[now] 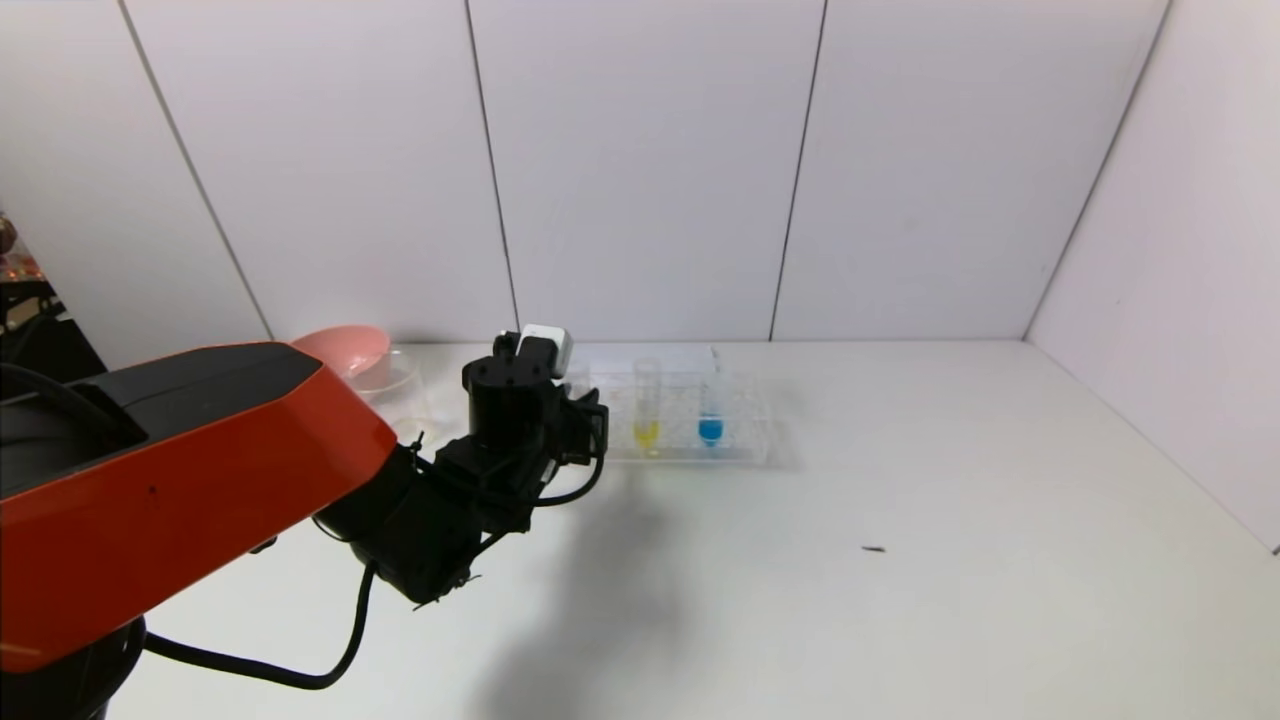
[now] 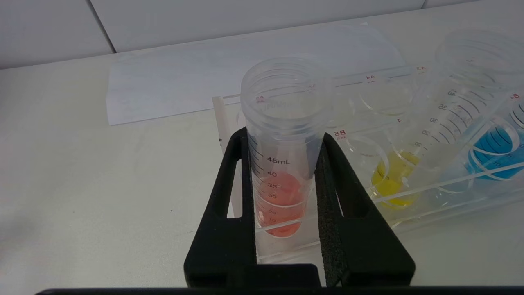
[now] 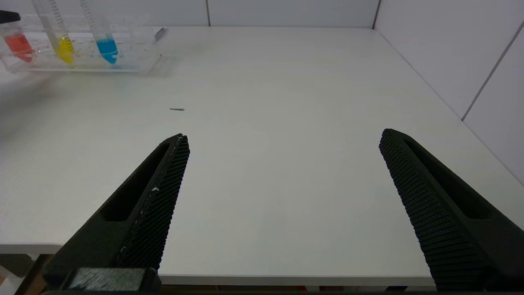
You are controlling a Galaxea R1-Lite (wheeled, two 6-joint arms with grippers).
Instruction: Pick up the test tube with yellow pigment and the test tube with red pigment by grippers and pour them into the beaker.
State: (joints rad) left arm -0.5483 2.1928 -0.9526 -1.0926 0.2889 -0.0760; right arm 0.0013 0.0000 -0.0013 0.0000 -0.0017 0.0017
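The right gripper (image 3: pixel 282 139) hangs parked over the near edge of the white table (image 1: pixel 900 560), its two black fingers (image 3: pixel 155 196) spread wide with nothing between them. A small dark speck (image 1: pixel 874 549) lies on the bare tabletop beyond it.

Farther in, on the robot's left, the left gripper (image 2: pixel 282 139) is clamped on the test tube with red pigment (image 2: pixel 282 123), one padded finger (image 2: pixel 327 192) pressed against each side of the tube just below its threaded mouth. The tube stands upright in the end slot of the clear rack (image 2: pixel 450 192), red-orange liquid pooled at its tip. In the head view the left arm's black wrist hides that tube.

Beside it in the same rack stands the test tube with yellow pigment (image 1: pixel 647 405), upright, and next along the blue-tipped tube (image 1: pixel 710 400), both apart from either gripper. A sheet of white paper (image 2: pixel 204 82) lies flat just behind the rack.

At the back left, near the wall, the beaker (image 1: pixel 400 385) stands just in front of a pink bowl (image 1: pixel 345 348), partly hidden by the robot's orange shoulder cover (image 1: pixel 170 480).
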